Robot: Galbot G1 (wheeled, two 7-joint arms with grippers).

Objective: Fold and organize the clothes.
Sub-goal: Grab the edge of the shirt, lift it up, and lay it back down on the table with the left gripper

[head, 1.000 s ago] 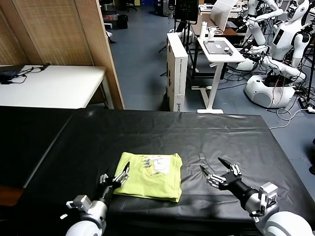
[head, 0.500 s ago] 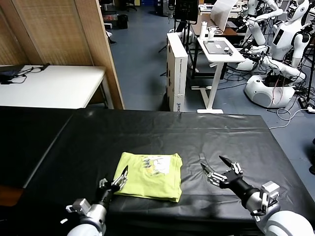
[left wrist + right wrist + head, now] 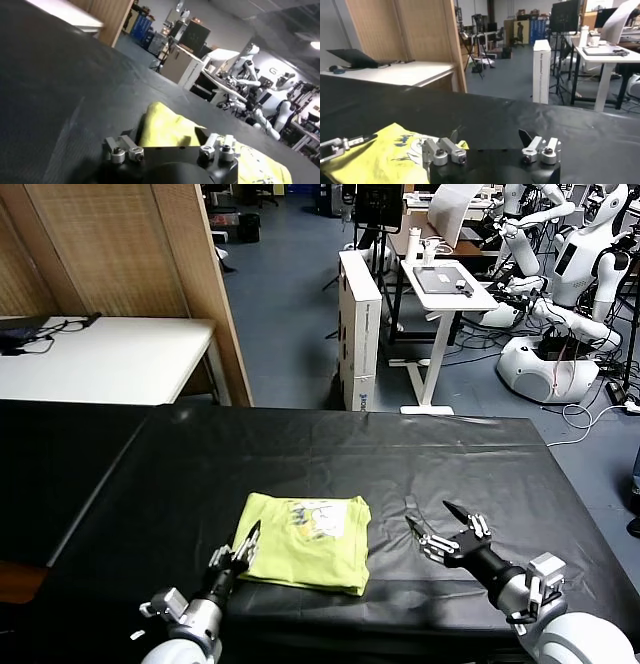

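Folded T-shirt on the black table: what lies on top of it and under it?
Nothing rests on the lime T-shirt; a printed graphic and white label face up. The left claw sits at its near-left edge. Under it, only the black table cover shows; inner folded layers are hidden.

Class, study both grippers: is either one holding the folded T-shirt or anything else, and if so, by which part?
Nothing is held. The right gripper hangs open over bare black table, apart from the T-shirt. The left gripper sits at the shirt's near-left edge; it is open and not gripping.

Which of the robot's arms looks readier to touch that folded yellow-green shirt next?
Probably the left. The left gripper sits at the folded T-shirt's near-left edge, while the right gripper hovers open over bare black table.
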